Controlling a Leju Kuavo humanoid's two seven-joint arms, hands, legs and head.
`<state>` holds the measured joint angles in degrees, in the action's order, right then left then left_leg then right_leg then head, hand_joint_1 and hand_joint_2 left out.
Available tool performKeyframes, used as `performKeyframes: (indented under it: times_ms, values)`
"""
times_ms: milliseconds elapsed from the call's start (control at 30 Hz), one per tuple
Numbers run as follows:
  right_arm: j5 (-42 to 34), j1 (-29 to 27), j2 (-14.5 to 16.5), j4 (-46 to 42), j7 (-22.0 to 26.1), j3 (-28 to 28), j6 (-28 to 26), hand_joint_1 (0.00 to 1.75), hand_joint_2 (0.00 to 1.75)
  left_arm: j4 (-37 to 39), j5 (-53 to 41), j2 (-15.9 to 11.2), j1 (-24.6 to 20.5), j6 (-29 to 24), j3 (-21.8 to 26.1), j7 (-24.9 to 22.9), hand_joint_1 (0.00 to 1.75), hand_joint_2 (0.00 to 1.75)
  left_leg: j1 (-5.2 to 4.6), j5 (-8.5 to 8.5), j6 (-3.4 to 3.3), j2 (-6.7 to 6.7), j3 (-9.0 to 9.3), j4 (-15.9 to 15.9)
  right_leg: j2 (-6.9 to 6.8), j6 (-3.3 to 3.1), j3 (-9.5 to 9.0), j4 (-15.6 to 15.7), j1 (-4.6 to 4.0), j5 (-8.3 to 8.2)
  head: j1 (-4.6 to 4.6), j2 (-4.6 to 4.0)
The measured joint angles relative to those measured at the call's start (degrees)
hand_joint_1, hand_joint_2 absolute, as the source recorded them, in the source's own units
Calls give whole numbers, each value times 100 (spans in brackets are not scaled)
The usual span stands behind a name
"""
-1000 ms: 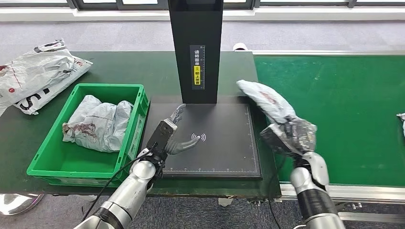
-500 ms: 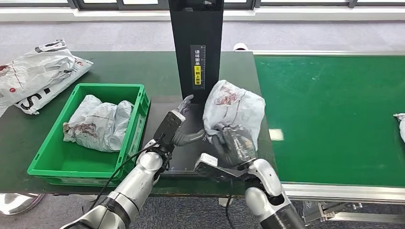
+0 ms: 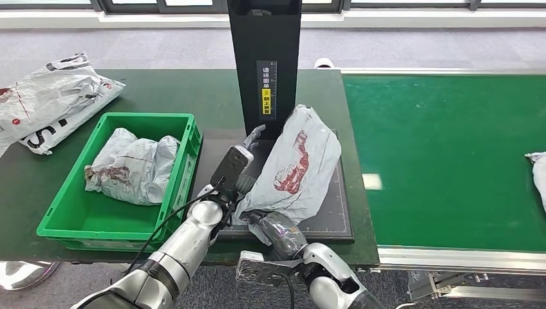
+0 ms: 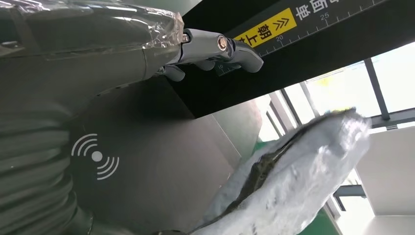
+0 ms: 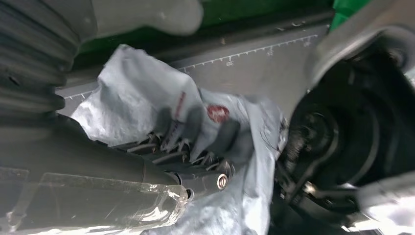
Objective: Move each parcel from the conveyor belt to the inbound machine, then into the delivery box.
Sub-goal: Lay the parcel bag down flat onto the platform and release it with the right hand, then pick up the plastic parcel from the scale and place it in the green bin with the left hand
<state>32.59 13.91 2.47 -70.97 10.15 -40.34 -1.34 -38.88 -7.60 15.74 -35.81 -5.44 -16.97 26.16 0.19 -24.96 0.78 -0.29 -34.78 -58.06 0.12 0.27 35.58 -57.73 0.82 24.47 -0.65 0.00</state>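
My right hand (image 3: 278, 232), fingers opening on the parcel (image 3: 297, 168), has swung it from the belt (image 3: 444, 154) onto the scanner plate (image 3: 331, 219); my left hand (image 3: 237, 168) waits released, scanning next.

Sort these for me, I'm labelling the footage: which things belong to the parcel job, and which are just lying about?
Job: parcel being released by right hand; inbound machine; green delivery box; conveyor belt; left hand.
Lying about: white bags beyond the box.
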Motion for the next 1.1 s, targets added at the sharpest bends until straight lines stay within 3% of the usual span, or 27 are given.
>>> performKeyframes:
  times_ms: [167, 300, 467, 567, 700, 833, 967, 1033, 1100]
  values:
    - [-48, 9, -62, 48, -79, -57, -65, 0, 175, -19, 94, -5, 0, -57, -13, 24, 0, 175, 0, 0, 0, 0, 0, 0, 0, 0, 0, 0, 0, 0, -1, 0]
    - [-13, -31, -141, -1, -84, -33, -486, 0, 175, -163, 244, -50, 37, -261, -13, 261, 0, 175, 0, 0, 0, 0, 1, 0, 1, 0, 0, 0, -1, 0, -1, 0]
    - [-230, -245, -240, -227, 363, 342, -1237, 0, 175, -454, 211, -164, 207, -788, -13, 617, 0, 175, 0, -1, 0, 0, 0, 0, 0, 0, 0, 0, -1, 1, -1, 0]
    - [-690, -286, -251, -250, 723, 731, -1558, 0, 175, -465, -130, -237, 247, -1221, -13, 464, 0, 175, 0, -1, 0, 0, 0, 0, 0, 0, 0, 0, 0, 1, -1, 0]
    - [-1114, -287, -210, -246, 950, 1224, -1694, 0, 175, -230, -299, -274, 207, -1955, 17, 204, 0, 0, 0, -1, -1, -1, 0, 0, -1, 1, -2, 0, 0, -1, -1, 0]
    - [-1256, -287, -152, -176, 1086, 1456, -1682, 0, 175, 83, 18, -293, 132, -2502, 260, 538, 0, 175, 0, 0, 0, 0, 2, 0, 0, 0, -1, 0, -1, -2, -1, 0]
    - [-1394, -277, -133, -141, 1356, 1533, -1625, 0, 175, 150, -21, -316, 119, -2347, 419, 1096, 0, 175, 1, 0, 1, -4, 1, 0, -2, -1, -1, 0, -2, -1, -1, 0]
    - [-1519, -274, -126, -156, 1555, 1580, -1631, 0, 175, 134, -455, -329, 119, -2045, 345, 986, 0, 175, 0, -1, 0, -4, 1, 0, -3, 0, -1, 0, -1, 0, 0, 0]
    - [-1651, -272, -106, -198, 1716, 1687, -1643, 0, 175, 177, -1179, -345, 99, -1645, 123, 581, 0, 175, -1, -3, -3, -5, 1, 0, -3, 1, -1, 0, 1, 1, 0, 0]
